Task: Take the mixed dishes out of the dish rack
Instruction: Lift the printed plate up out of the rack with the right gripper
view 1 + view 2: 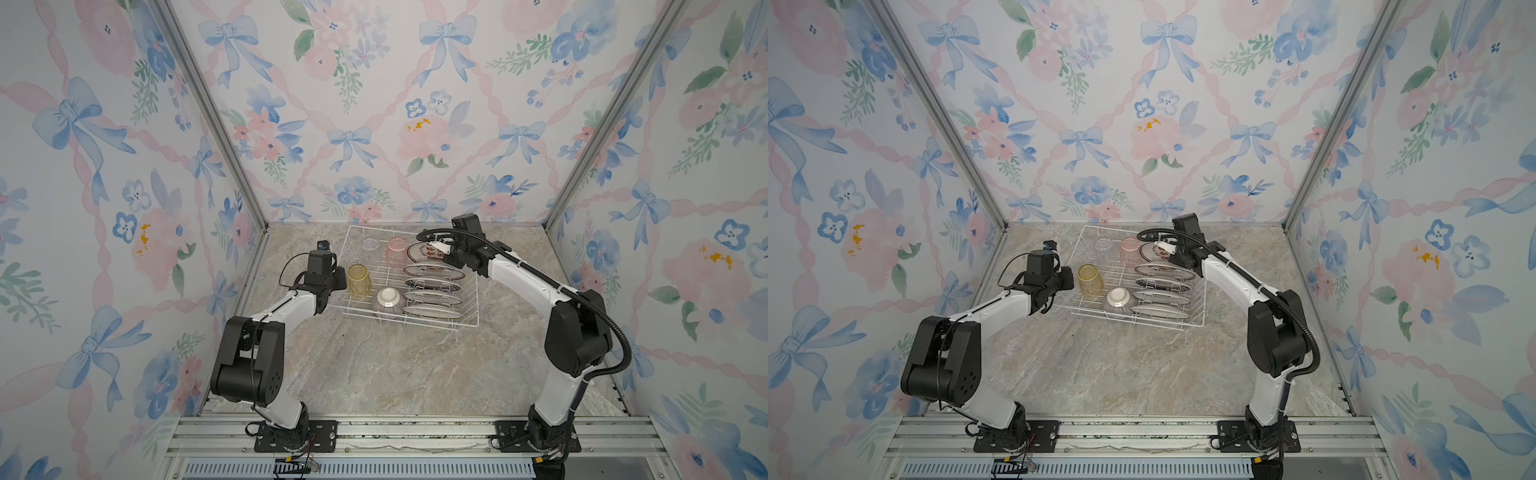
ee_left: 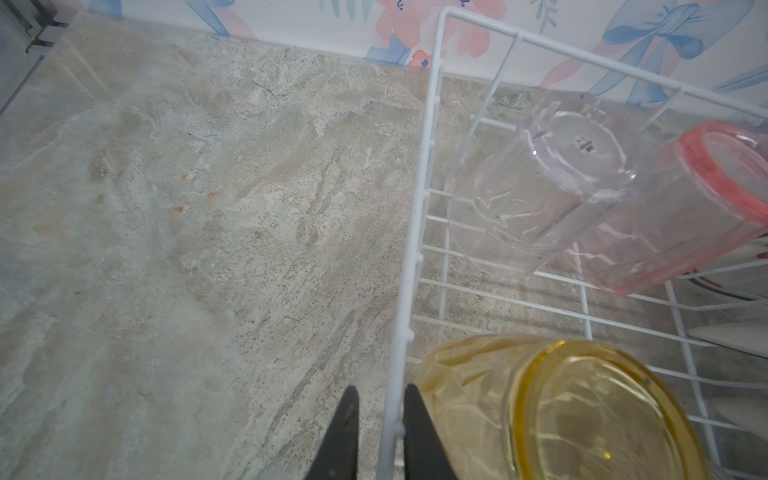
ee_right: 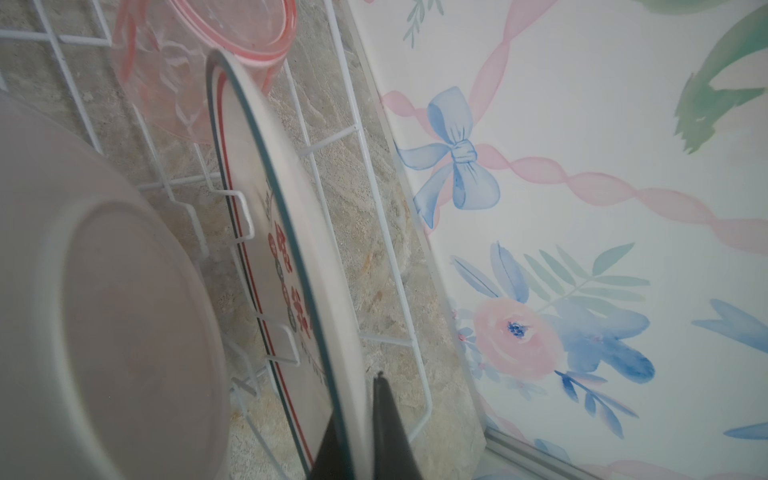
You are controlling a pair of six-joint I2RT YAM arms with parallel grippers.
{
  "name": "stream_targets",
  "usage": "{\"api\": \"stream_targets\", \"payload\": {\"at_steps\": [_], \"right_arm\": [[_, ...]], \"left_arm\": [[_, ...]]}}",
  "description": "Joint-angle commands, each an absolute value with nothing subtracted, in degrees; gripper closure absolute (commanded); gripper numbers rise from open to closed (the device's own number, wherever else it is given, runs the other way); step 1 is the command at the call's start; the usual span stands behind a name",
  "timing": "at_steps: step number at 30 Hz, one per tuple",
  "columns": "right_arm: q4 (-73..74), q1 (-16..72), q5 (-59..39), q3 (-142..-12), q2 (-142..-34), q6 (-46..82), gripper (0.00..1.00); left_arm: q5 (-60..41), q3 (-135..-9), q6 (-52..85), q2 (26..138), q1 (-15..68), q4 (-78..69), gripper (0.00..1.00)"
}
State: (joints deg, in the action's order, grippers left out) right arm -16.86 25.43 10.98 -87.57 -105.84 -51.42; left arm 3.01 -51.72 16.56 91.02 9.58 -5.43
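The white wire dish rack (image 1: 476, 291) stands at the back of the marble table. Inside it are upturned clear (image 1: 369, 243), pink (image 1: 397, 248) and yellow (image 1: 359, 281) tumblers, an upturned purple-striped bowl (image 1: 387, 301) and a row of upright plates (image 1: 433, 285). My left gripper (image 2: 380, 388) sits at the rack's left rim wire (image 2: 415, 232), beside the yellow tumbler (image 2: 561, 411); its jaws stand narrow, one on each side of the wire. My right gripper (image 3: 357, 399) is shut on the edge of the farthest plate (image 3: 266, 174), which still stands in its slot.
The rack lies close to the back wall, with the floral side walls to left and right. Bare marble table (image 1: 395, 374) stretches from the rack's front edge to the arm bases. In the right wrist view the neighbouring plate's underside (image 3: 104, 291) is close beside the held one.
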Motion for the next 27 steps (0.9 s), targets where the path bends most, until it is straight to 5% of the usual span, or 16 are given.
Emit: {"api": "stream_targets", "payload": {"at_steps": [1,3,20,27], "right_arm": [[-15.76,25.30,10.78,-86.70,-102.21,-46.51,1.00],[-15.45,25.21,10.43,-86.32,-101.19,-45.95,1.00],[-13.99,22.25,3.52,-82.97,-88.68,-36.70,1.00],[-16.16,15.01,3.07,-85.99,-86.26,-18.95,1.00]], "left_arm": [[2.57,-50.54,19.16,92.33,9.74,-5.01,0.94],[2.29,-50.47,19.07,92.03,9.67,-4.94,1.00],[2.20,-48.28,19.14,89.47,9.65,-4.01,1.00],[2.47,-47.29,19.34,88.77,9.70,-3.79,1.00]]}}
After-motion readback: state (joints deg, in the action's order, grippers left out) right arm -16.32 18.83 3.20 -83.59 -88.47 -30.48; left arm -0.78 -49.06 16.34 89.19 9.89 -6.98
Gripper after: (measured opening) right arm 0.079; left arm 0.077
